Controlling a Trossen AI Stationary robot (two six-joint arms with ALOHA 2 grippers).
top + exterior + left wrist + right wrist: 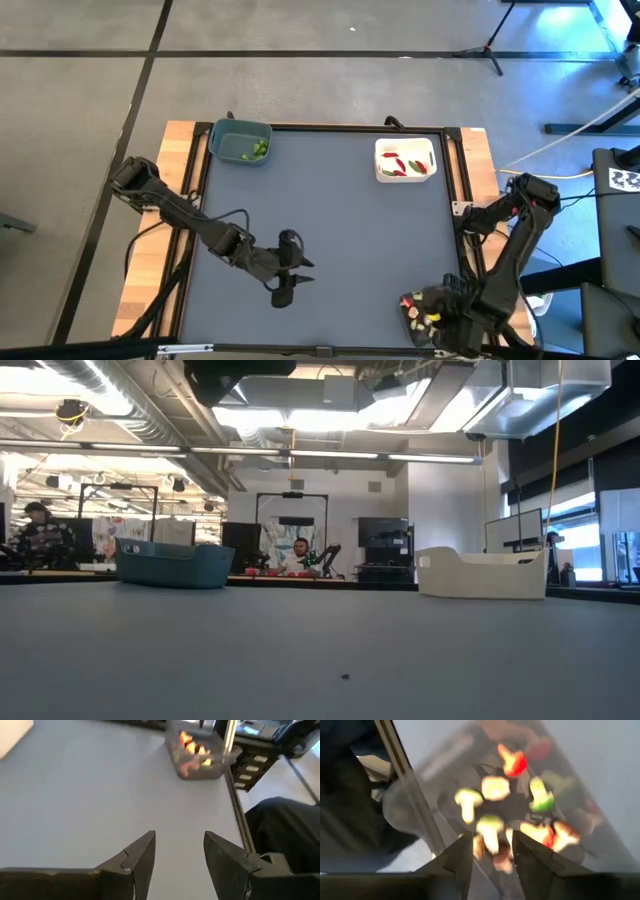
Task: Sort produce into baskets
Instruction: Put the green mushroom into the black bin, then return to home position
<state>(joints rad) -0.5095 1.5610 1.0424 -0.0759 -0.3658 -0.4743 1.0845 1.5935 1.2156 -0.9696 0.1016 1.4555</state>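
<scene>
Produce: sorted in part. Green pieces point(257, 150) lie in the blue tub point(226, 133); red and green pieces point(405, 164) lie in the white tub point(381, 172). A mixed heap point(512, 820) of red, green and pale pieces lies in the dark tray point(408, 302) at the bench's point(340, 220) near right corner.
Progress: I judge it well short of done; the tray holds many pieces, and no loose piece shows on the bench.
Right tool point(490, 855): over the tray, fingers parted above the pieces; whether it grips one I cannot tell.
Left tool point(177, 855): released, empty, well above mid-bench, moving.
High view only: the contents of both tubs.
Right wrist view only: the tray's pieces close up.
Low view: shows the tubs' walls, no contents, and part of the left tool at the top edge.
</scene>
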